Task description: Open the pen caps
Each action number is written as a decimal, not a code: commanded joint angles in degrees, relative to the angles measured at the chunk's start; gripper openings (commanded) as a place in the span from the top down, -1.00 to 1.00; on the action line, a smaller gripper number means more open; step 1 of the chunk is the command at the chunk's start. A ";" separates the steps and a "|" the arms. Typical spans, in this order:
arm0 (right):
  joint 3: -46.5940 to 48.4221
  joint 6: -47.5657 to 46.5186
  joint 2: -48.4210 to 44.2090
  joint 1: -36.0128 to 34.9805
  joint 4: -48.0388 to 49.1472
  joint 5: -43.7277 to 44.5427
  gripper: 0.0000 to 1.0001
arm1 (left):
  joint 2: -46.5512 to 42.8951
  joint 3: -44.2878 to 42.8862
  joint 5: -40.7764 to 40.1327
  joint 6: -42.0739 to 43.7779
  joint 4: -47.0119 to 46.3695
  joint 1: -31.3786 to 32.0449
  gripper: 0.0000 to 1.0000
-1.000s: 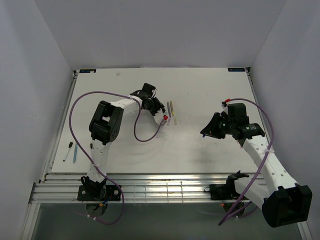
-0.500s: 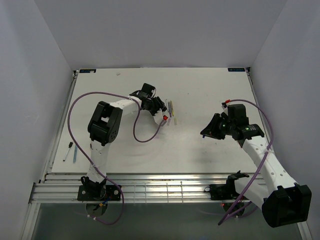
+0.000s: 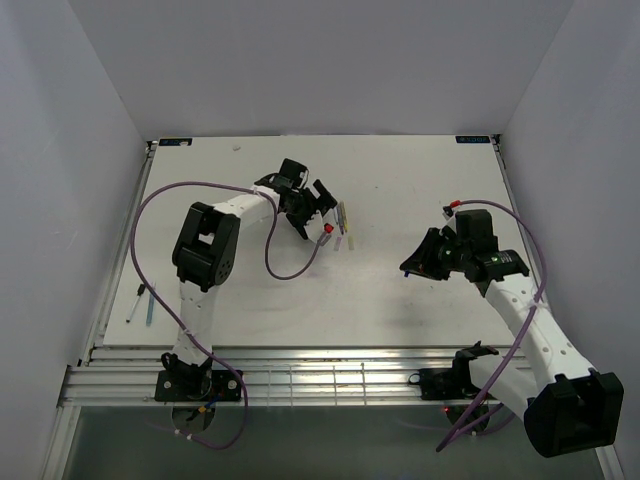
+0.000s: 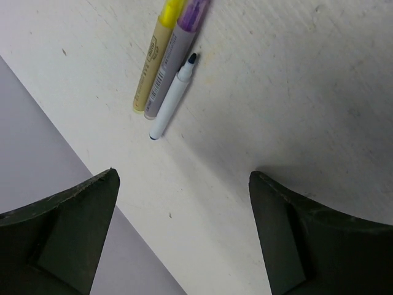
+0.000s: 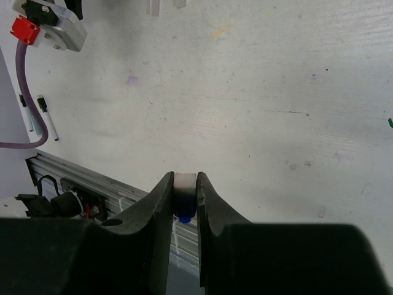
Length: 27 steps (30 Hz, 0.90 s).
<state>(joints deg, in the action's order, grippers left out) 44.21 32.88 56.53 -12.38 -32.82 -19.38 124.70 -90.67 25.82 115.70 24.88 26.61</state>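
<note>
Right wrist view: right claw (image 5: 183,177) pinches a blue-tipped white piece (image 5: 184,192).

Three pens (image 3: 343,217) lie close together just toward 12 o'clock of the middle of the surface (image 3: 420,180), each running roughly 12 to 6 o'clock. Seen close, the yellow pen (image 4: 153,72) and the grey pen (image 4: 169,80) touch side by side, both uncapped (the grey one's front end is purple). The white pen (image 4: 170,101) rests against the grey one, its dark tip bare. A short pale tube (image 3: 352,243) lies at their 5 o'clock. A white one with a black end (image 3: 133,302) and a teal one (image 3: 150,304) lie at the 8 o'clock edge. The right gripper (image 5: 183,179) pinches a white piece (image 5: 183,184) with a blue end; whether it is a pen or a cap cannot be told.
</note>
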 commanded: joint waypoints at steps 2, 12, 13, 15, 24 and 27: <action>-0.52 0.60 -1.86 0.17 1.53 -1.01 0.85 | -1.30 -0.11 1.60 4.19 7.90 -2.09 -0.96; -4.81 7.88 4.89 0.34 9.42 -7.95 0.85 | -11.22 2.41 11.25 -11.35 -0.84 -4.81 -0.96; -5.35 10.68 5.60 0.34 12.66 -8.57 0.85 | -11.85 3.39 14.14 -13.98 -3.50 -5.07 -0.96; -6.23 13.77 7.79 0.25 15.58 -10.32 0.85 | -13.43 5.23 17.66 -22.16 -8.87 -5.08 -0.96; -4.74 41.61 12.45 0.43 31.03 -9.71 0.85 | -28.36 20.42 4.72 -53.21 -32.61 3.87 -0.96; -4.48 57.03 13.51 0.25 35.00 -8.58 0.85 | -34.16 25.80 -12.11 -53.64 -32.97 10.73 -0.96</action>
<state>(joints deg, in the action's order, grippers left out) 38.02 69.80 69.06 -12.16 -6.61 -27.64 96.75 -68.53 30.30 68.60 -2.74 31.18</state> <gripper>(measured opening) 0.220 0.979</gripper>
